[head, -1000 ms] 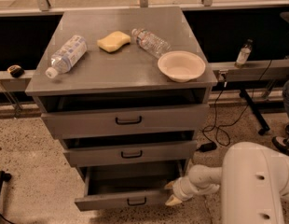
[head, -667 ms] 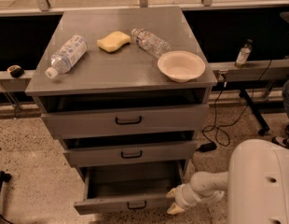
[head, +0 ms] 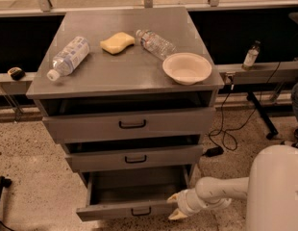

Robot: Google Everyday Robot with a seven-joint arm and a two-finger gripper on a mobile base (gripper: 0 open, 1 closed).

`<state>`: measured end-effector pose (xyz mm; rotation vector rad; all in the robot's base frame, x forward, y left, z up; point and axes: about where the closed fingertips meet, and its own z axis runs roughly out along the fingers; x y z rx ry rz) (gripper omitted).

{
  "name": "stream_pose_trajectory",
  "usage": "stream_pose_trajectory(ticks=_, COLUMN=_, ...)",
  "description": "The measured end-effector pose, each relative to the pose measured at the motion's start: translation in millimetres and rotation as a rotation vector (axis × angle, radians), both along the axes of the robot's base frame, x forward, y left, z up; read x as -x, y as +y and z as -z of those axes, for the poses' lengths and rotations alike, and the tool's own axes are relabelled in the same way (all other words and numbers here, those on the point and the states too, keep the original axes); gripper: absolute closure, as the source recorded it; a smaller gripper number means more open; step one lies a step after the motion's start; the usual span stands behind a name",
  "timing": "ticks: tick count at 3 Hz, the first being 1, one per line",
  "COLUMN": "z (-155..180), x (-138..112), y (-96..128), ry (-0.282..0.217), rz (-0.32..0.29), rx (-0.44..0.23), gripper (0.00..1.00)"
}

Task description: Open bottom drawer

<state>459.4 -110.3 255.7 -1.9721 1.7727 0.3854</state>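
Observation:
The grey three-drawer cabinet [head: 125, 76] stands in the middle of the camera view. Its bottom drawer [head: 132, 208] is pulled well out, and its dark inside shows empty. A small black loop handle [head: 140, 211] sits on its narrow front. My white arm reaches in from the lower right. My gripper [head: 173, 206] is at the right end of the bottom drawer's front, with one cream fingertip [head: 172, 196] above the front's edge and one [head: 175, 216] below it. The top drawer [head: 132, 123] and middle drawer [head: 135, 158] each stand slightly out.
On the cabinet top lie two plastic water bottles [head: 68, 57] [head: 155, 43], a yellow sponge [head: 117, 42] and a cream bowl [head: 186, 67]. A black cable [head: 226, 129] trails on the speckled floor right of the cabinet. A small bottle [head: 251, 55] stands on a rail at right.
The bottom drawer has slid further out toward the camera. My gripper has moved up and forward with the drawer's right end.

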Motion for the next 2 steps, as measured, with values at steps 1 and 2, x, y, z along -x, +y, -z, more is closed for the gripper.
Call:
stream_pose_trajectory(ticks=1, z=-11, x=-38, y=16, ry=-0.056, rz=-0.045, rx=-0.032, gripper=0.52)
stream_pose_trajectory(ticks=2, z=-14, x=-65, y=28, ry=-0.074, rz=-0.061, rx=-0.078, gripper=0.7)
